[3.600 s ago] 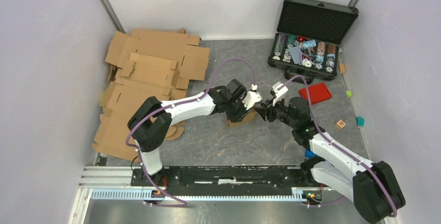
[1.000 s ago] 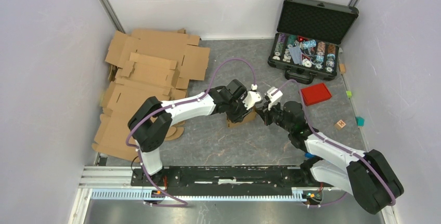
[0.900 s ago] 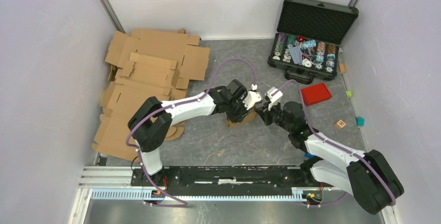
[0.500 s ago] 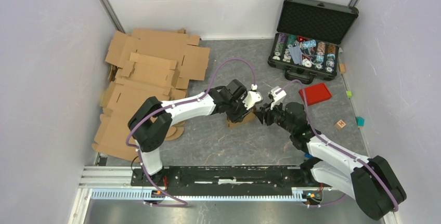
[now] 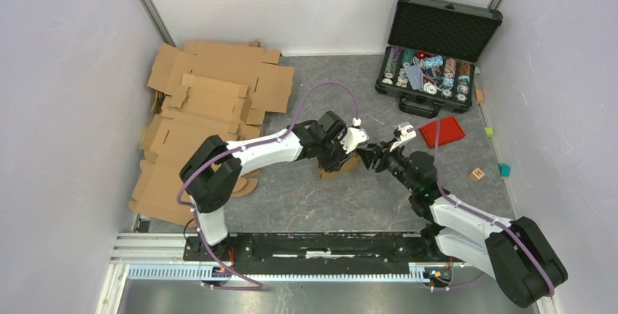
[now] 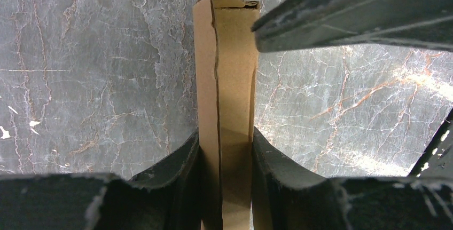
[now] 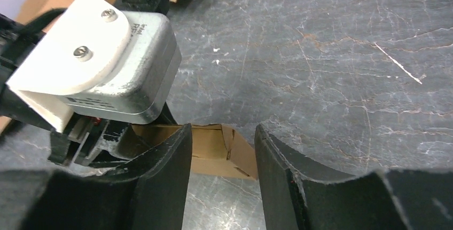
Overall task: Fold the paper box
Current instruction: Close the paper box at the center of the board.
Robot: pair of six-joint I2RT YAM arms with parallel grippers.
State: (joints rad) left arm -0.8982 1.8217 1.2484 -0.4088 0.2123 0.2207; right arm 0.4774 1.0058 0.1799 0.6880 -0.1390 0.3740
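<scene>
Grey table [image 5: 328, 205], left gripper [image 6: 224, 140] pinching paper box [image 6: 227, 54]

Top view high, looking down; wrist views close, facing table [image 5: 328, 205]; all share paper box [image 5: 334, 167].

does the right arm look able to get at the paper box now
Probably yes: the right pincer is open, a corner of the paper box sits ahead between its fingers; the left pincer grips elsewhere.

The grey marbled table [image 5: 313, 197] is carrying cardboard sheets [image 5: 211, 95] heaped at far left, a black case [image 5: 437, 52] lying open at far right, a red lid [image 5: 442, 131] near it, and the paper box [image 5: 342, 166], seemingly resting, at centre.
</scene>
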